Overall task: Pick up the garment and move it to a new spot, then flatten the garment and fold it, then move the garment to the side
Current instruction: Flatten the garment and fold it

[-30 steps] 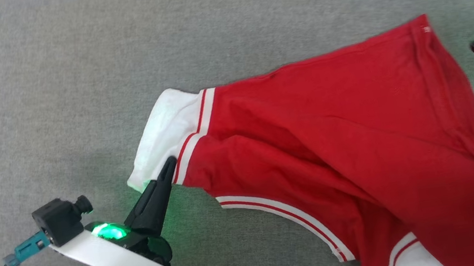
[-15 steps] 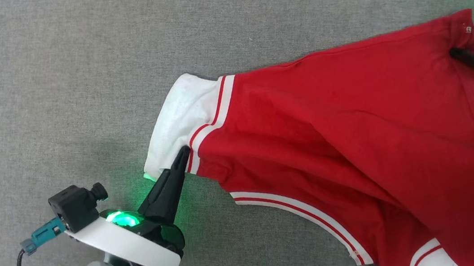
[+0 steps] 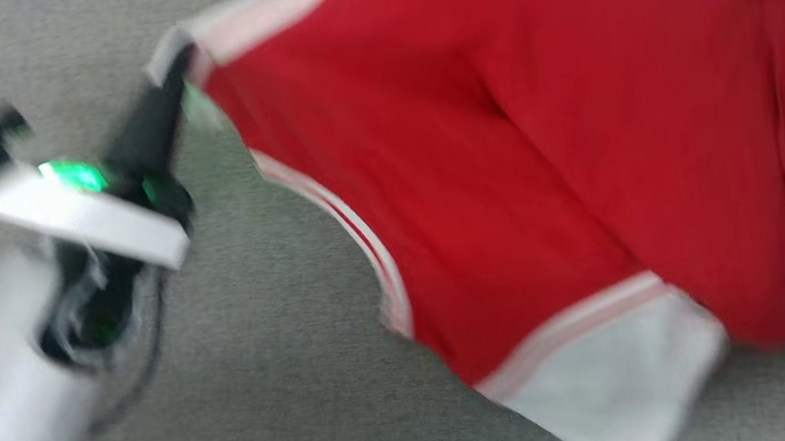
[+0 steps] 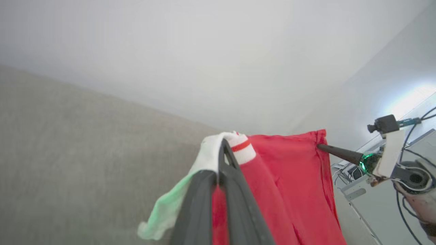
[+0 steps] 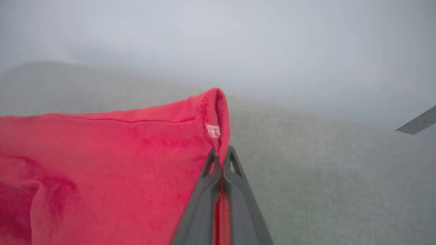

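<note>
Two grippers are clamping the garment (image 3: 501, 125): left gripper (image 4: 223, 146) closed on its white cuff, right gripper (image 5: 222, 151) closed on its red corner

garment (image 3: 520, 160): above the surface (image 3: 267, 356), spanning centre to right
left gripper (image 3: 173, 71): far left, touching the garment's left corner
right gripper (image 5: 221, 158): touching its far-right corner
sleeve end (image 3: 607, 381): near side, right of centre
</note>
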Robot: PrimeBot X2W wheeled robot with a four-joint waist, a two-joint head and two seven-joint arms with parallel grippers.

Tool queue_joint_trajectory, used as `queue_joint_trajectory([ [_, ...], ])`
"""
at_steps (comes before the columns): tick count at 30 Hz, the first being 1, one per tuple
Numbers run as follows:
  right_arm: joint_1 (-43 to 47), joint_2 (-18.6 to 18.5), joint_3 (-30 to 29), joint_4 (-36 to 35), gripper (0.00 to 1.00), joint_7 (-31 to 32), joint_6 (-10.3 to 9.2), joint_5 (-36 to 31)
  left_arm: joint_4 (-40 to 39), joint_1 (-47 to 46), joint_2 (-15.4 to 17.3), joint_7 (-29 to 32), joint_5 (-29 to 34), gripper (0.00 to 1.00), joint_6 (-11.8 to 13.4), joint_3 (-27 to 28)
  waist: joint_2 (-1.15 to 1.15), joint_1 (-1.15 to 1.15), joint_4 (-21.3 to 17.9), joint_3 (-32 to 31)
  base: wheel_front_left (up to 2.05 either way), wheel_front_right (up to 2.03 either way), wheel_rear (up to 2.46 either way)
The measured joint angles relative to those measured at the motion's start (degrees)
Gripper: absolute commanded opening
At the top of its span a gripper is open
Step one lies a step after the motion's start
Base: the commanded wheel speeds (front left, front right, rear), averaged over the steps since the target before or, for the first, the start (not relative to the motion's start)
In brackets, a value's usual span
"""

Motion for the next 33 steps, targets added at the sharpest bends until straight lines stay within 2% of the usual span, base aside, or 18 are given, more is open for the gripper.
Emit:
queue_joint_trajectory([
  [4,-8.5,3.0,-5.6,6.7,0.00,-5.5,0.00,-1.4,4.7,-11.5,-0.4,3.3,-4.0,0.00,0.0,2.1,0.00,0.00,-2.0,0.7,0.00,0.00,0.00],
  [7,-15.8,5.7,-8.9,11.6,0.00,-9.1,0.00,-3.2,11.7,-21.3,-1.2,4.9,-5.1,0.00,-0.1,4.3,0.00,0.00,-3.4,2.1,0.00,0.00,0.00],
  [9,-21.2,7.2,-11.0,14.5,0.00,-12.0,0.09,-4.3,16.8,-28.5,-2.7,4.9,-7.2,0.00,-0.2,6.8,0.00,0.00,-4.4,3.2,0.00,0.00,0.00],
  [14,-33.1,11.2,-15.8,20.5,0.00,-22.8,0.24,-7.1,28.2,-45.4,-4.1,3.0,-6.1,0.00,-0.3,9.6,0.00,0.00,-7.3,5.1,0.00,0.00,0.00],
  [17,-38.0,12.5,-16.9,23.2,0.00,-28.4,0.26,-8.5,31.4,-52.7,-5.0,2.0,-6.0,0.00,-0.3,10.6,0.00,0.00,-9.1,5.8,0.00,0.00,0.00],
  [20,-40.3,12.5,-16.8,26.0,0.00,-31.2,0.27,-9.4,32.2,-56.6,-5.9,1.7,-7.6,0.00,-0.3,11.4,0.00,0.00,-10.0,6.2,0.00,0.00,0.00],
  [25,-38.6,11.4,-13.9,29.9,0.00,-32.3,0.19,-8.7,28.3,-51.2,-5.4,5.8,-10.9,0.00,-0.3,9.3,0.00,0.00,-9.7,6.0,0.00,0.00,0.00],
  [29,-30.6,10.0,-9.8,30.2,0.00,-31.7,0.16,-6.0,21.8,-38.9,-4.2,6.0,-14.2,0.00,-0.2,7.6,0.00,0.00,-8.9,5.4,0.00,0.00,0.00],
  [33,-19.8,7.8,-5.9,26.8,0.00,-30.3,0.15,-1.7,13.1,-23.6,-2.9,5.1,-17.9,0.00,-0.2,6.8,0.00,0.00,-8.0,4.5,0.00,0.00,0.00],
])
